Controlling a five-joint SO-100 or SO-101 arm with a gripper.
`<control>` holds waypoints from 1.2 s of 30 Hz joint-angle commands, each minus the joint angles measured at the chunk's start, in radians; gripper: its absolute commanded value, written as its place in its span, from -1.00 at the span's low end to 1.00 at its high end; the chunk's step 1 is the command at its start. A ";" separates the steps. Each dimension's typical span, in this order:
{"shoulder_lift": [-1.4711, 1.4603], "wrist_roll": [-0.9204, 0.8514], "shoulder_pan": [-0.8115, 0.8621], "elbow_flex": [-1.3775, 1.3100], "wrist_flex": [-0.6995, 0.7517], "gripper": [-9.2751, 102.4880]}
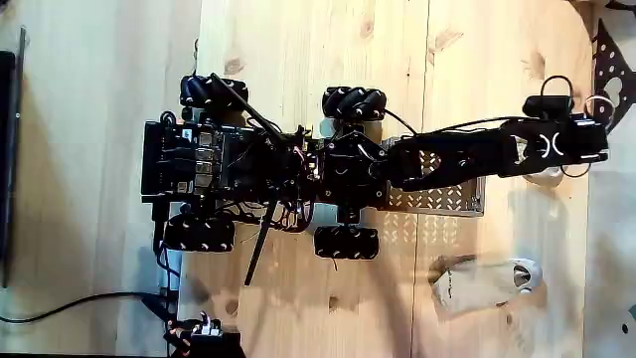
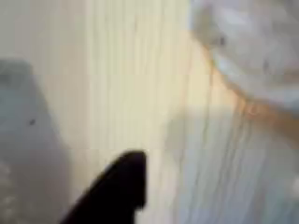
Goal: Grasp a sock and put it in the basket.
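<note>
Sock [image 2: 257, 47] blurred at wrist view's top right, long axis unclear; gripper [image 1: 561, 171] state cannot tell.

Bare wood floor [image 1: 298, 50] open above the arm, flat sock [image 1: 482, 283] lying below the basket [image 1: 437, 199]

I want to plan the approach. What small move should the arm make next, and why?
Probably lower the pincer a little toward the sock. In the wrist view, pale fabric lies blurred at the upper right, ahead of a dark fingertip that touches nothing. In the fixed view the arm reaches past the basket. Whether the pincer is open is unclear.
</note>
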 commanded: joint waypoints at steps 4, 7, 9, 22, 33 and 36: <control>-0.080 -0.086 -0.018 -0.054 -0.061 -0.12; -0.163 -0.084 -0.018 -0.158 -0.084 -0.12; -0.199 -0.097 -0.020 -0.190 -0.126 -0.12; -0.416 -0.126 -0.055 -0.331 -0.183 -0.12; -0.465 -0.149 -0.017 -0.376 -0.295 -0.36; -0.471 -0.175 -0.005 -0.379 -0.324 -0.84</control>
